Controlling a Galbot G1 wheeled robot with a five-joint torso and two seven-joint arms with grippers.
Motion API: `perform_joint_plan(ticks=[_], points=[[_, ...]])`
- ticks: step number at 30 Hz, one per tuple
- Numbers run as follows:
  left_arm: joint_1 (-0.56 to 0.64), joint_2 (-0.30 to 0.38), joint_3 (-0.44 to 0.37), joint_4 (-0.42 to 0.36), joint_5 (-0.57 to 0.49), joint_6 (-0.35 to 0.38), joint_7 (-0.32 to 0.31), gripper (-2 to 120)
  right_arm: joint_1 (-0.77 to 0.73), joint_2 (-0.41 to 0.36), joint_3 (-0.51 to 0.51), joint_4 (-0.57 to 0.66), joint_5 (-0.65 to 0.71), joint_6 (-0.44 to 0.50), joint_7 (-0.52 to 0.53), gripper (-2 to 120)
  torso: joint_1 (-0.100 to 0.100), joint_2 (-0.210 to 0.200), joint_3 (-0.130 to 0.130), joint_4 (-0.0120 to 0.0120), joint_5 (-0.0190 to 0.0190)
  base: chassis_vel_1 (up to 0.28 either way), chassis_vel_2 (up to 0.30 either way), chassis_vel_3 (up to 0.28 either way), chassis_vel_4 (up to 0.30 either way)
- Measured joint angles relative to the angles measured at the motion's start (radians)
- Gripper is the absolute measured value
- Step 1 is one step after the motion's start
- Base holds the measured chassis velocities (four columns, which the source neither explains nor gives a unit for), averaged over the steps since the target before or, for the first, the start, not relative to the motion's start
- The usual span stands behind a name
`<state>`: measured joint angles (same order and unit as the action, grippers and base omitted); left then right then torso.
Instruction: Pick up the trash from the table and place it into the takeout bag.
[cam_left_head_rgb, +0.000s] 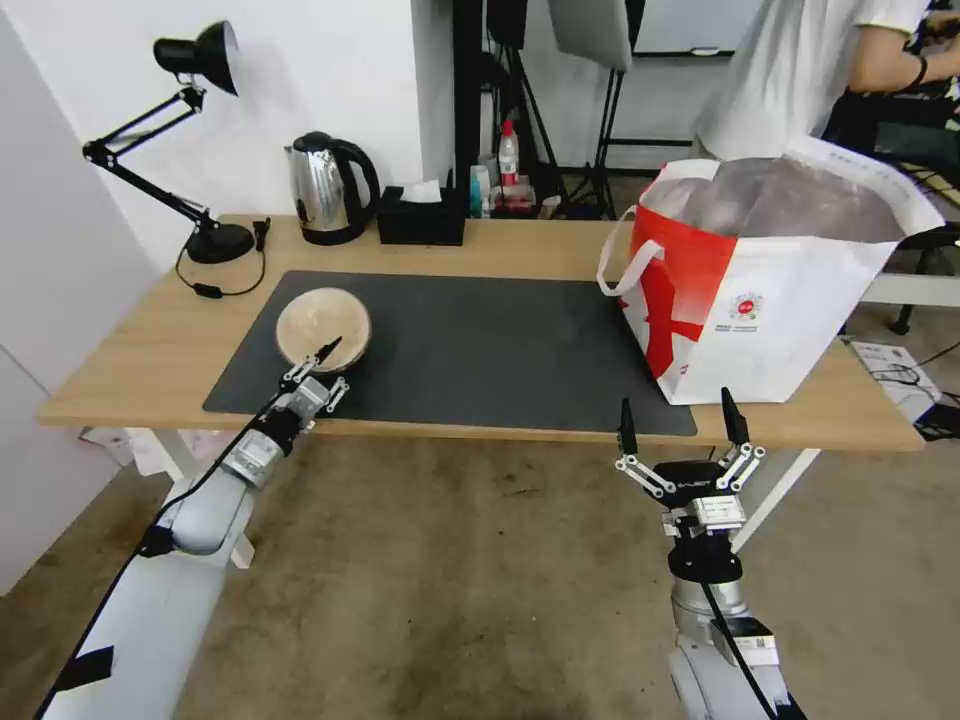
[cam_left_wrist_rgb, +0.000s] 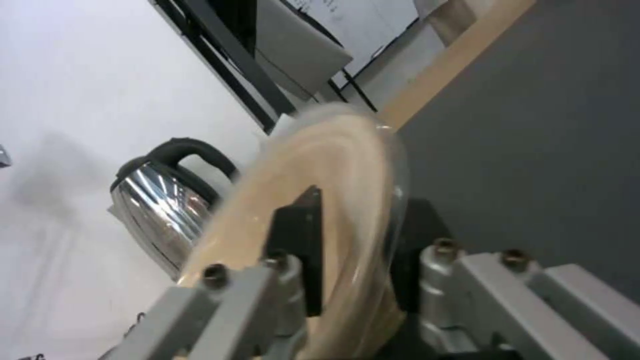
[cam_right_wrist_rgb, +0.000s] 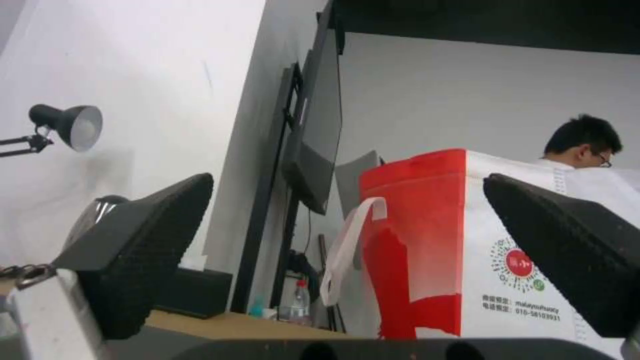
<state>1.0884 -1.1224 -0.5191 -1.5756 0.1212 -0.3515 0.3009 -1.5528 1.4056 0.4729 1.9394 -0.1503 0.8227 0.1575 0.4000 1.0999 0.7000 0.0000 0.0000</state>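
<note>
A round tan lidded bowl of trash rests at the left end of the dark grey mat on the table. My left gripper is closing on its near rim. In the left wrist view one finger lies over the lid of the bowl and the other sits behind the rim. The takeout bag stands open on the table's right end. My right gripper hangs open and holds nothing, just in front of the table edge and facing the bag.
A steel kettle and a black tissue box stand along the table's far edge. A black desk lamp is at the far left. Behind the bag are tripods and a person.
</note>
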Motion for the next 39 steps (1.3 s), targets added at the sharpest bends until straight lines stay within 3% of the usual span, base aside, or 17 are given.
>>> perform_joint_plan(ticks=[4, 7, 22, 39], points=[[0.002, 0.003, -0.003, -0.007, -0.004, 0.0, -0.001, 3, 0.0, 0.0, 0.0, 0.0, 0.0, 0.0, 0.0, 100, 0.0, 0.0, 0.0, 0.0, 0.0, 0.0, 0.0, 0.0, 0.0], [0.002, 0.006, -0.004, -0.011, -0.013, -0.001, -0.001, 1, 0.0, 0.0, 0.0, 0.0, 0.0, 0.0, 0.0, 100, 0.0, 0.0, 0.0, 0.0, 0.0, 0.0, 0.0, 0.0, 0.0], [-0.002, 0.042, 0.005, -0.042, -0.035, -0.003, -0.044, 1, 0.0, 0.0, 0.0, 0.0, 0.0, 0.0, 0.0, 100, 0.0, 0.0, 0.0, 0.0, -0.0001, 0.0, 0.0, 0.0, 0.0], [-0.121, 0.184, 0.124, -0.099, -0.152, -0.021, -0.126, 1, 0.0, 0.0, 0.0, 0.0, 0.0, 0.0, 0.0, 100, 0.0, 0.0, 0.0, 0.0, -0.0001, 0.0, 0.0, 0.0, 0.0]])
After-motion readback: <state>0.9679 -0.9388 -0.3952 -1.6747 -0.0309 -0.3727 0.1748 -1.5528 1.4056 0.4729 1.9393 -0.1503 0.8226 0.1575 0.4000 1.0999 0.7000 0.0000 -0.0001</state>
